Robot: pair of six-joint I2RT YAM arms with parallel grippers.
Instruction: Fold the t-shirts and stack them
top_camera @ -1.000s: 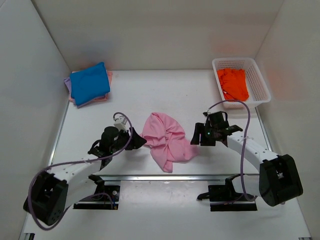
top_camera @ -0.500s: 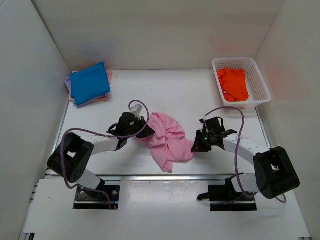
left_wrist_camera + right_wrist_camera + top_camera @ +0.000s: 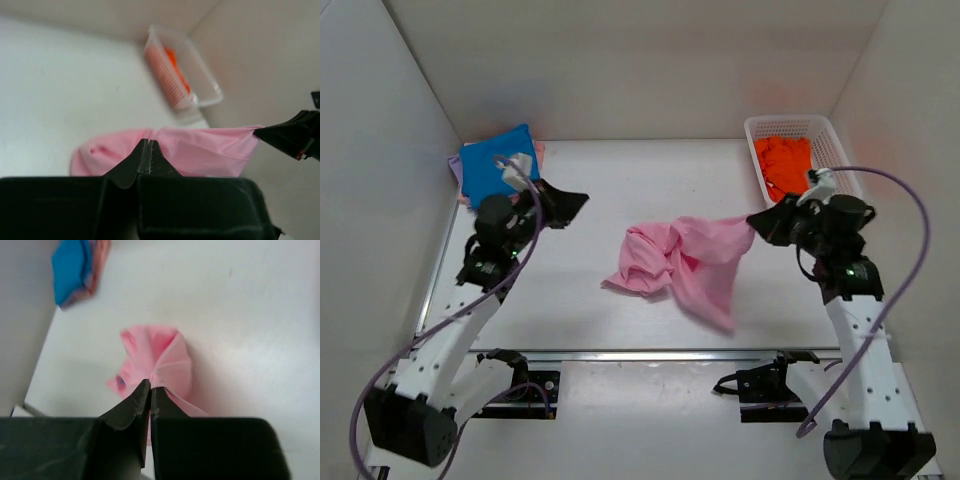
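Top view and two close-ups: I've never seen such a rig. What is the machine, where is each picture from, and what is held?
Two robot arms are bolted at the near edge of a table. The wide picture looks down from above; the other two come from wrist cameras, so the dark wedges are fingers. The right gripper is shut on a pink shirt, one corner held up. The left gripper is shut, empty. A blue shirt tops a folded pile far left; a basket holds an orange shirt.

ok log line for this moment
pink shirt: crumpled at centre, one corner raised | right gripper: shut on that corner | left gripper: shut, empty, beside folded stack | orange shirt: in basket
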